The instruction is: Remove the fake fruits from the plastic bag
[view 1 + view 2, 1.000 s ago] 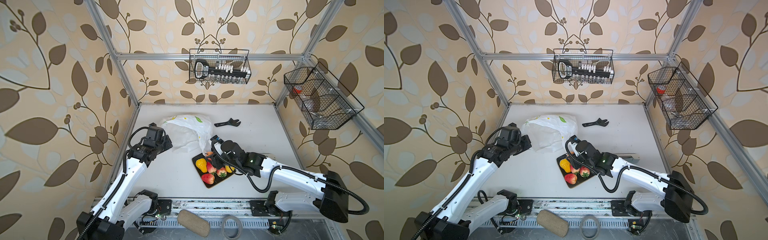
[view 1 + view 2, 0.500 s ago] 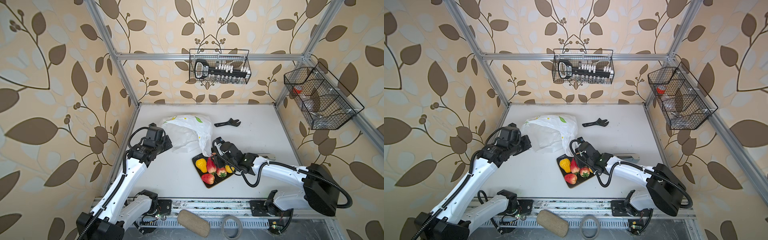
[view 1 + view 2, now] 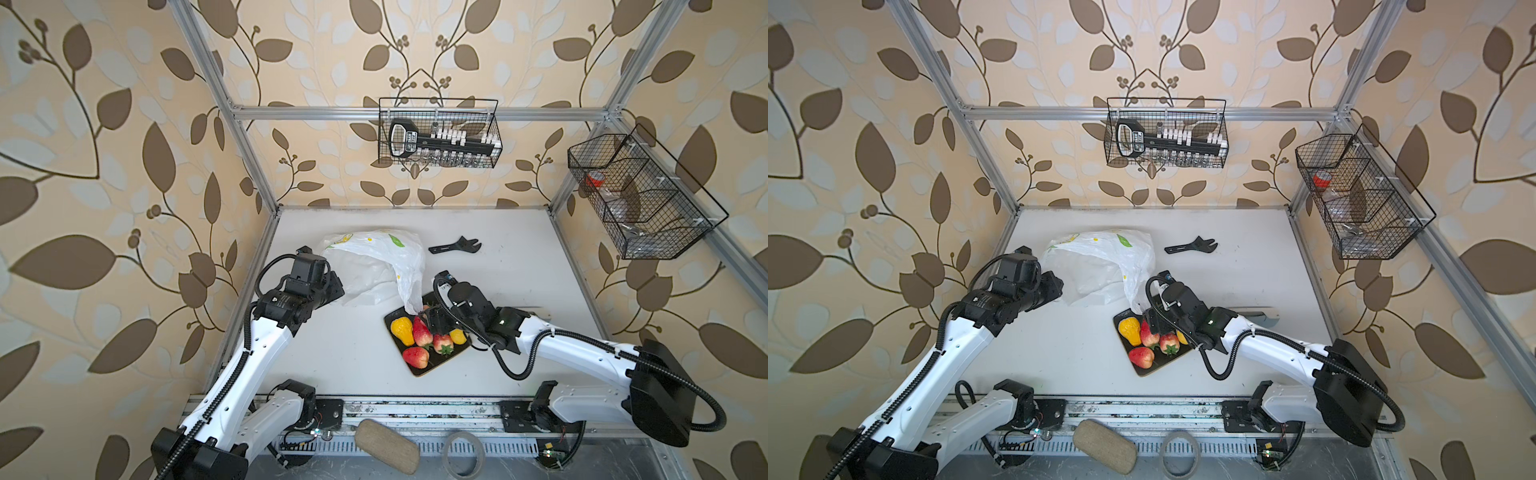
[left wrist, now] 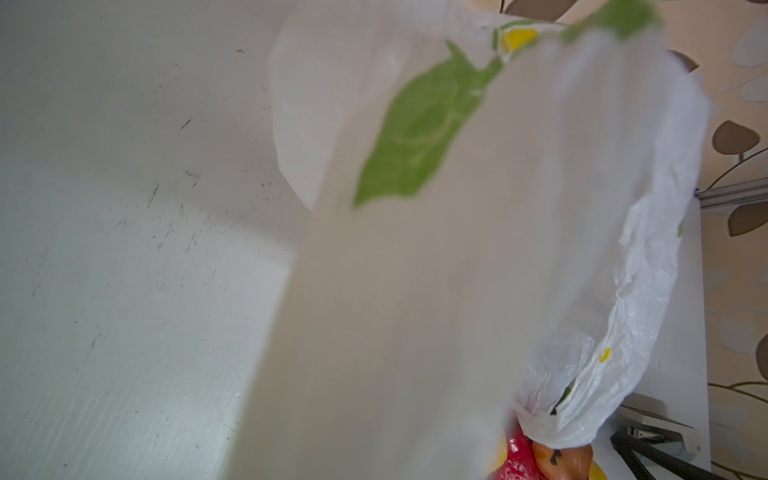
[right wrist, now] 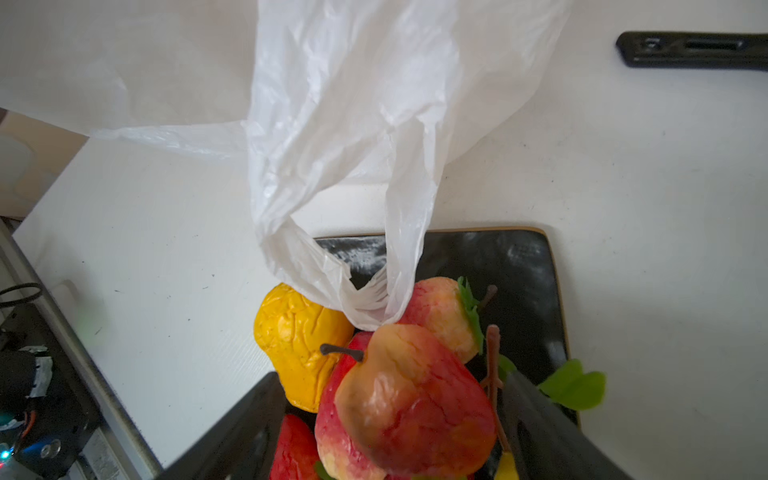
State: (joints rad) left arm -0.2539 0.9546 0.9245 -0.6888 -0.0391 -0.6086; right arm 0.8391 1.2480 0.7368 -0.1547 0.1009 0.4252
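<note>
The white plastic bag (image 3: pixel 374 266) (image 3: pixel 1096 266) lies crumpled at the back left of the table, and one loop handle (image 5: pixel 365 299) droops onto the black tray (image 3: pixel 440 365) (image 5: pixel 519 257). Several fake fruits lie on the tray: a yellow pear (image 3: pixel 402 330) (image 5: pixel 299 336), red strawberries (image 3: pixel 415 357) and a small lemon (image 3: pixel 458 336). My right gripper (image 3: pixel 432 321) (image 5: pixel 390 378) hovers over the tray, jaws wide, with a red-yellow fruit (image 5: pixel 407 399) between them. My left gripper (image 3: pixel 334 289) (image 3: pixel 1054 286) is at the bag's left edge. Bag film (image 4: pixel 415 291) hides its jaws.
A black wrench (image 3: pixel 455 246) lies behind the tray. Wire baskets hang on the back wall (image 3: pixel 438 133) and the right wall (image 3: pixel 640 199). A beige pad (image 3: pixel 386 446) and a tape roll (image 3: pixel 461 455) sit below the front rail.
My right gripper came down over the tray with the red-yellow fruit and its jaws have spread wider. The left arm and the bag have stayed where they were.
</note>
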